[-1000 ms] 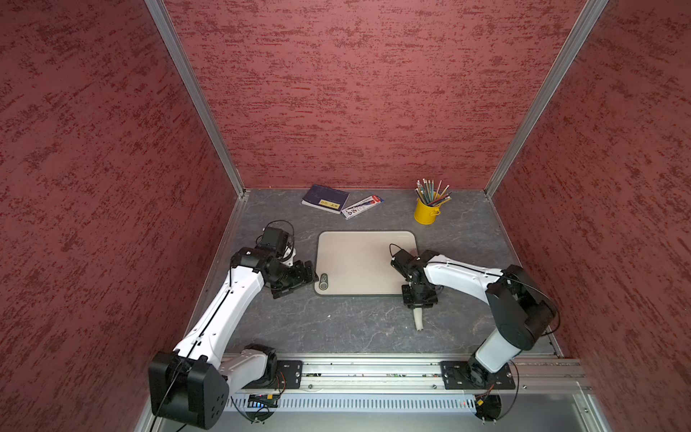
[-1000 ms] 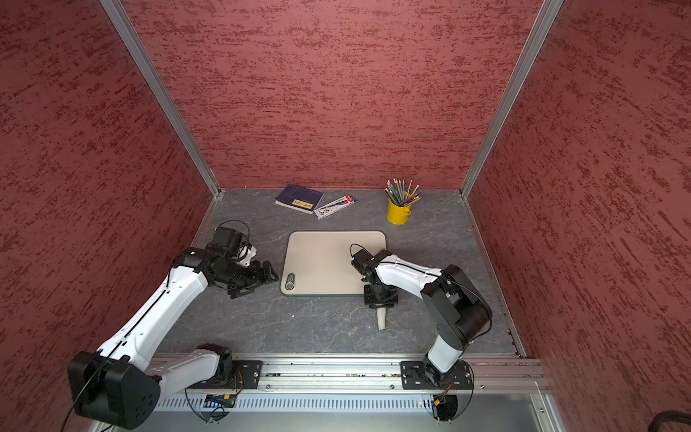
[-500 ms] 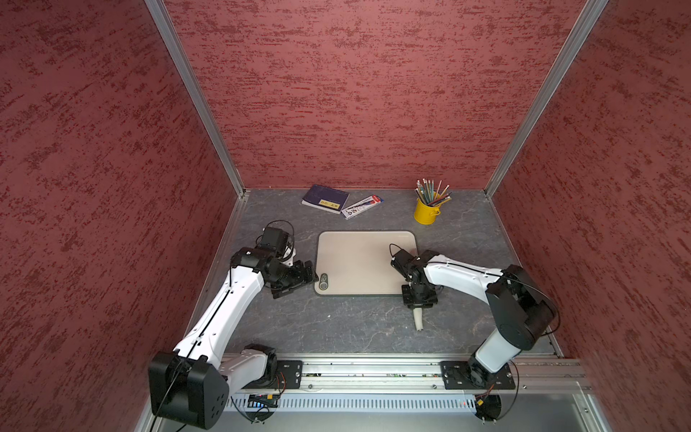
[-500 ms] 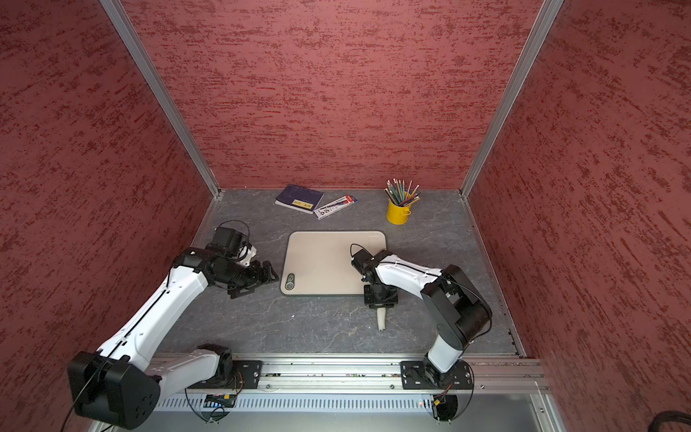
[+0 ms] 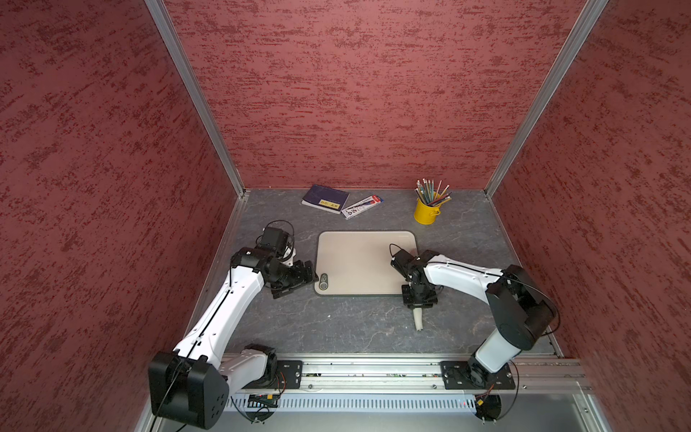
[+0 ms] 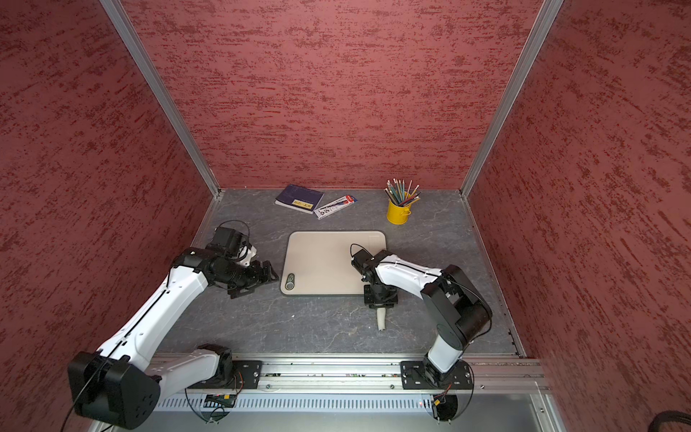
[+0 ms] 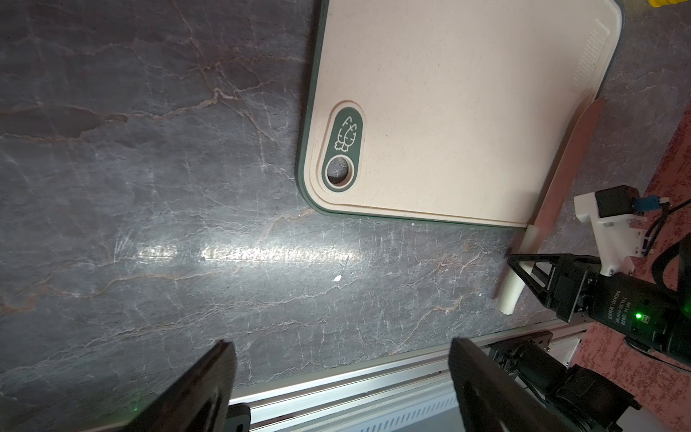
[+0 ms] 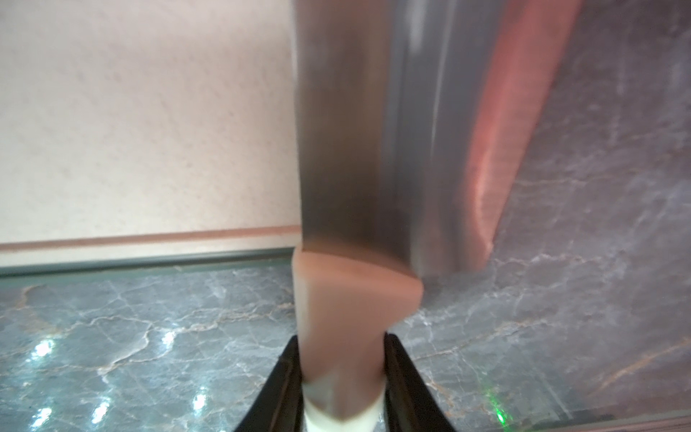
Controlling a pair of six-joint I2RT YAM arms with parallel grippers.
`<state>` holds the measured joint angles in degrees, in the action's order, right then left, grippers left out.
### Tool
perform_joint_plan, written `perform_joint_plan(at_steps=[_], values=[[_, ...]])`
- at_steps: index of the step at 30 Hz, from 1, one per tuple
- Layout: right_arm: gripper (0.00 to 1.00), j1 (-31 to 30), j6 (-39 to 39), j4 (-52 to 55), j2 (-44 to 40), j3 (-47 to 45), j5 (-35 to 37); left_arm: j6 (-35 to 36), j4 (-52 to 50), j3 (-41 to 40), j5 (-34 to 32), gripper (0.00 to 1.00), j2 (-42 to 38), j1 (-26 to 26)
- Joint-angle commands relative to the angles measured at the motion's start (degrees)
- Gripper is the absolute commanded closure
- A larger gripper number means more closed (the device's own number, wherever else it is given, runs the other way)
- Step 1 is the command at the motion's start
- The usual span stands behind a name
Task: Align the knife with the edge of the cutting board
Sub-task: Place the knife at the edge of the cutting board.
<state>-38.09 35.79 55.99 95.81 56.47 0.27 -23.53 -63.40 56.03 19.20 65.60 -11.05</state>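
Right wrist view showed me the right fingers (image 8: pixel 402 385) clamped on the pale handle of the knife (image 8: pixel 344 149). Its grey blade ran along the right short edge of the cutting board (image 8: pixel 131 112), and the handle stuck out over the worktop (image 8: pixel 112 336) past the near corner. The left fingers (image 7: pixel 202 389) were spread wide, holding nothing, just beside the board's badge corner. A yellow cup (image 5: pixel 426 214) of pencils and a dark-blue booklet (image 5: pixel 324 198) sat well apart by the back wall.

right end effector (image 6: pixel 379 303): grips knife (image 6: pixel 381 321) | knife: beside cutting board (image 6: pixel 318 262) corner
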Motion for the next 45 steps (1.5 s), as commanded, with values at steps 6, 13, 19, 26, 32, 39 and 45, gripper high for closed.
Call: perform_joint_plan(at_steps=[6, 13, 19, 26, 32, 39, 45], values=[[0.61, 0.12, 0.48, 0.09, 1.02, 0.98, 0.43, 0.53, 0.29, -0.41, -0.23, 0.06, -0.39, -0.38], [0.6, 0.12, 0.74, 0.09, 0.93, 0.95, 0.6, 0.49, 0.25, -0.43, -0.26, 0.07, -0.3, -0.46], [0.63, 0.11, 1.08, 0.17, 0.87, 1.2, 0.74, 0.57, 0.24, -0.45, -0.3, 0.07, -0.3, -0.46], [0.65, 0.2, 1.3, 0.26, 0.93, 1.47, 1.02, 0.39, 0.29, -0.48, -0.39, 0.07, -0.21, -0.55], [0.66, 0.36, 1.22, 0.42, 0.87, 1.49, 1.11, 0.35, 0.24, -0.39, -0.48, 0.07, -0.04, -0.55], [0.66, 0.75, 1.38, 0.61, 0.59, 1.52, 1.43, 0.37, 0.29, -0.33, -0.52, 0.07, -0.15, -0.55], [0.66, 1.09, 1.82, 0.7, 0.52, 1.49, 1.23, 0.34, 0.27, -0.43, -0.59, 0.07, -0.29, -0.64]])
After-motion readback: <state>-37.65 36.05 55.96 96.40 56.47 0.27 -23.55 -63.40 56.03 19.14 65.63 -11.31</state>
